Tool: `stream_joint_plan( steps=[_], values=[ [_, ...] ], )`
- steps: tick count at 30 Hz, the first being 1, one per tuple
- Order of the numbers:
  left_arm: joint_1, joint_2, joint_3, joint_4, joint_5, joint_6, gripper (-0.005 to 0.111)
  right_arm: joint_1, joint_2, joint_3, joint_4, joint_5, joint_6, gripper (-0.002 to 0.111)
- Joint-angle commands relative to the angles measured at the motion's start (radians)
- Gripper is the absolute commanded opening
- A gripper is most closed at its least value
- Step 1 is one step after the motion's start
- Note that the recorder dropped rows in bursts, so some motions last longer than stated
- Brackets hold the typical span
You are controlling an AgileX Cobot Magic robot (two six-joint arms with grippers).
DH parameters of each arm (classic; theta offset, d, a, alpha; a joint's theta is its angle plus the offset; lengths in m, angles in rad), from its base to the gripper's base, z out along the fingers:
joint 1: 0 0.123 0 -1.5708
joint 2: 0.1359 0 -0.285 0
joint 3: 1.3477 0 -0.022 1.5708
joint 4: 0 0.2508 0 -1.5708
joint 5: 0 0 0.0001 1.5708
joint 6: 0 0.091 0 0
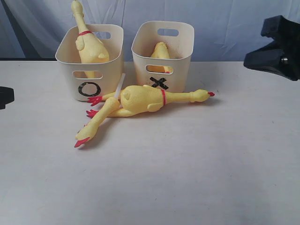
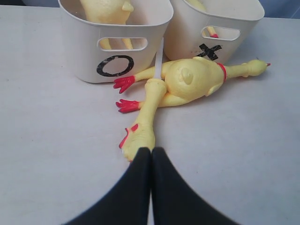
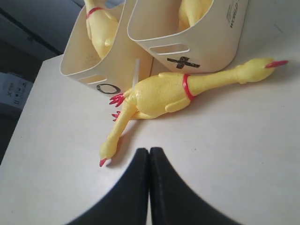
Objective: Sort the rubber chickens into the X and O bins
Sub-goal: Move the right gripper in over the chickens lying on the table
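The O bin [image 1: 89, 79] holds one rubber chicken [image 1: 90, 47] whose neck sticks up over the rim. A second rubber chicken [image 1: 160, 50] lies in the X bin [image 1: 161, 70]. In front of the bins a third chicken [image 1: 147, 99] lies on the table, head to the right. A chicken neck and head on a white stick stretch out over its legs toward the front left. My left gripper [image 2: 151, 151] is shut and empty, raised well above the table. My right gripper [image 3: 149, 151] is shut too, holding nothing.
The chicken head's thin white stick reaches between the two bins. The bins stand at the back of the white table [image 1: 187, 168], before a pale curtain. Part of the left arm [image 1: 3, 97] shows at the left edge, and the right arm [image 1: 276, 44] hangs at the upper right.
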Motion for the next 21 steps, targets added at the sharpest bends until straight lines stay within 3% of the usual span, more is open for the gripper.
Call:
stream_joint_plan(
  steps=[1,21],
  values=[
    [-0.006,-0.008,0.007,-0.011,0.003,0.005,0.000,0.014,0.140,-0.063,0.035,-0.001,-0.017,-0.001],
    [-0.006,-0.008,0.007,-0.011,0.005,0.005,0.000,0.459,0.646,-0.314,0.094,-0.238,-0.018,-0.001]
  ],
)
